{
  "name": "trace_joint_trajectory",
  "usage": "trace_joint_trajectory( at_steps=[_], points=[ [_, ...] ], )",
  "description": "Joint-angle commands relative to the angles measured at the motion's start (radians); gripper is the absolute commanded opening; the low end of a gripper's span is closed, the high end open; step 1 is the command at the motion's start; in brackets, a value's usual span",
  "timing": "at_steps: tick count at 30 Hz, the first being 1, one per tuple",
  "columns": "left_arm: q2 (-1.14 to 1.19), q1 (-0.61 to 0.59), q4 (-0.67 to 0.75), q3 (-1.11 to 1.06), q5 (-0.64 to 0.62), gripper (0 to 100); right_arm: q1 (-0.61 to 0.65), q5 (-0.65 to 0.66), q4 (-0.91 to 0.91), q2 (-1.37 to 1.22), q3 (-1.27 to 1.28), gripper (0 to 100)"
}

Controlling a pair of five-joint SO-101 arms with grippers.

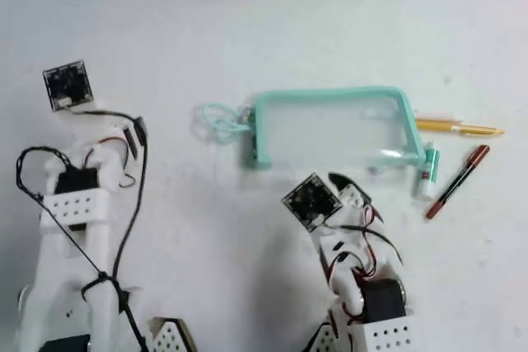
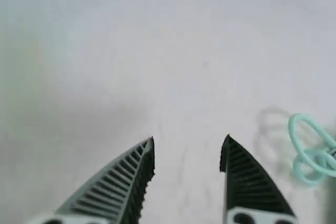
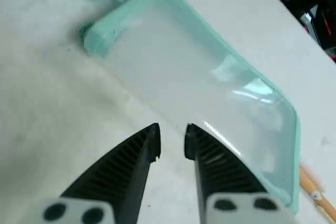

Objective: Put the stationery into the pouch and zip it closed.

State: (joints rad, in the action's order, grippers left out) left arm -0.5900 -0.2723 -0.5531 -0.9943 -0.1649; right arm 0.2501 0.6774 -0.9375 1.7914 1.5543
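The clear pouch point(image 1: 330, 128) with mint-green edging lies flat mid-table, its green cord loop point(image 1: 216, 121) trailing off one end. Beside the other end lie a yellow pencil point(image 1: 458, 128), a dark red pen point(image 1: 458, 180) and a small white tube with a green cap point(image 1: 426, 172). My right gripper point(image 3: 172, 132) hangs just above the pouch's point(image 3: 210, 82) near long edge, its jaws a narrow gap apart with nothing between them. My left gripper point(image 2: 189, 142) is open over bare table, with the cord loop point(image 2: 310, 153) off to one side.
The left arm point(image 1: 78, 183) stands at the table's left with black cables looped around it. The right arm's base point(image 1: 371, 302) sits at the front, below the pouch. Dark clutter lies beyond the table's far edge.
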Motion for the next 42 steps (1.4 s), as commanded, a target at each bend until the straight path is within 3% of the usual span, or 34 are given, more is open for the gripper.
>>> trace_joint_trajectory(
  at_steps=[1, 5, 25, 33, 38, 42],
  points=[
    [-0.001, -0.012, 0.138, -0.043, -0.011, 21, 0.067, -0.006, -0.053, -0.016, -0.123, 10.6],
    [-0.005, -0.012, 0.143, -0.049, -0.011, 21, 0.117, -0.012, -0.077, -0.182, -0.25, 10.1],
    [-0.002, -0.05, 0.13, -0.046, -0.011, 21, 0.366, -0.055, -0.134, -1.586, -1.258, 9.8],
    [-0.001, -0.065, 0.187, -0.071, -0.011, 21, 0.335, -0.061, -0.134, -2.071, -1.68, 11.0],
    [-0.001, -0.064, 0.207, -0.077, -0.011, 21, 0.338, -0.054, -0.226, -2.316, -1.906, 22.4],
    [-0.001, -0.062, 0.206, -0.077, -0.009, 21, 0.315, -0.035, -0.268, -2.476, -2.07, 22.4]
  ],
)
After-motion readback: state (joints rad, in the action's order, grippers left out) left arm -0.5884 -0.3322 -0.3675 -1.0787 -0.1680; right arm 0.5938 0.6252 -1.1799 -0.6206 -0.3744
